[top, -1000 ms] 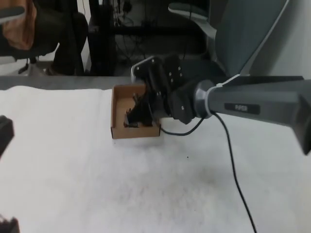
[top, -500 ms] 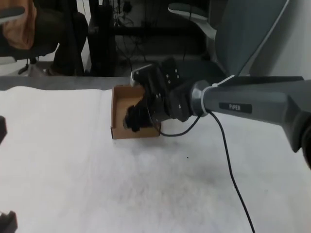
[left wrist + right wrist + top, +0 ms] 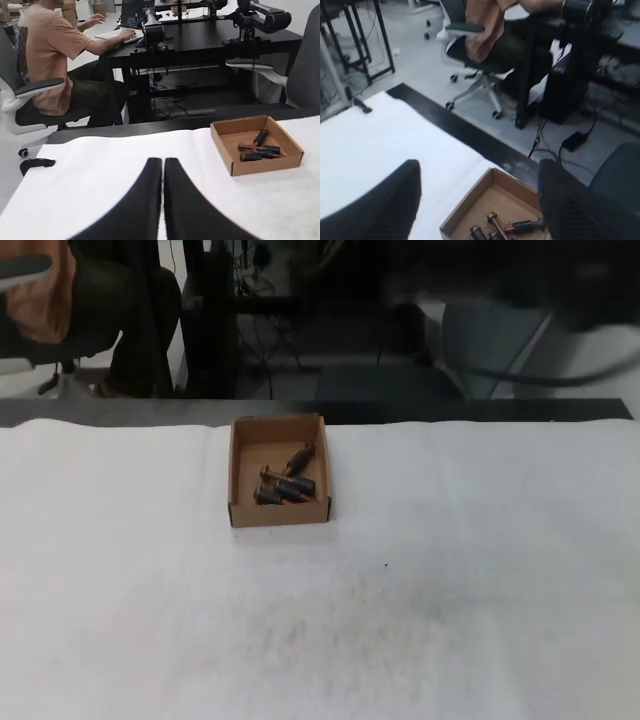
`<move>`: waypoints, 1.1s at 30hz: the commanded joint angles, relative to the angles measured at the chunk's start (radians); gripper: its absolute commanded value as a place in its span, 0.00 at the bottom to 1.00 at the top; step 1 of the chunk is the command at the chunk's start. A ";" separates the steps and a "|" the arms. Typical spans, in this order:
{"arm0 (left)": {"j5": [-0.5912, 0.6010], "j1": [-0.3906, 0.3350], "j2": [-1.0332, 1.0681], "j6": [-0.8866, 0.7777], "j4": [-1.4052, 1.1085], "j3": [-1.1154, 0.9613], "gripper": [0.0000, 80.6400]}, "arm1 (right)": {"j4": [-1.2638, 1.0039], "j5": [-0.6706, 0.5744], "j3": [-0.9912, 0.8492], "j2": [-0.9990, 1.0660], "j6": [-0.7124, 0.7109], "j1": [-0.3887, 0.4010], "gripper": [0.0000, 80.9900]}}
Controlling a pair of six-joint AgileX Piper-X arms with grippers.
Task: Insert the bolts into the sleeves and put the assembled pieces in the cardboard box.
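Cardboard box (image 3: 233, 472) sits at 11 o'clock from tabletop (image 3: 420, 620) centre, assembled pieces (image 3: 288, 486) inside, mostly lying 9-to-3. Right end effector (image 3: 479, 170) wide, empty, box ahead, likely nearer. Left end effector (image 3: 163, 165) fingers pressed together, empty.

The cardboard box (image 3: 279, 512), a little left of centre in the high view, is plain tan-brown. The assembled pieces (image 3: 290, 486) inside it are dark grey to black with reddish-copper ends. The cloth (image 3: 420, 630) over the bench is white, with faint grey smudges and specks toward the lower middle of the frame. A dark strip of bench edge (image 3: 120, 412) borders the cloth above. The left gripper (image 3: 163, 162) is matt black. The right gripper (image 3: 480, 170) is matt black with a fine grainy texture.
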 commanded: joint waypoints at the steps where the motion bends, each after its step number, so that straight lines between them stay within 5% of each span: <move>1: 0.080 -0.002 0.009 0.058 -0.077 0.032 0.02 | -0.003 0.126 0.091 -0.185 -0.022 0.050 0.77; 9: 0.136 0.000 0.009 0.152 -0.408 0.216 0.02 | 0.000 0.505 0.302 -0.624 -0.109 0.161 0.77; 23: 0.223 0.001 0.009 -0.088 -0.481 0.450 0.02 | 0.049 0.629 0.792 -0.927 -0.098 0.159 0.75; 26: 0.250 0.001 0.009 -0.122 -0.481 0.482 0.02 | 0.012 0.604 0.892 -0.912 -0.080 0.143 0.54; 30: 0.247 0.001 0.009 -0.135 -0.481 0.519 0.02 | -0.136 0.533 1.015 -0.874 -0.020 0.061 0.02; 33: 0.247 0.001 0.009 -0.135 -0.481 0.534 0.02 | -0.247 0.459 1.081 -0.831 0.048 -0.034 0.00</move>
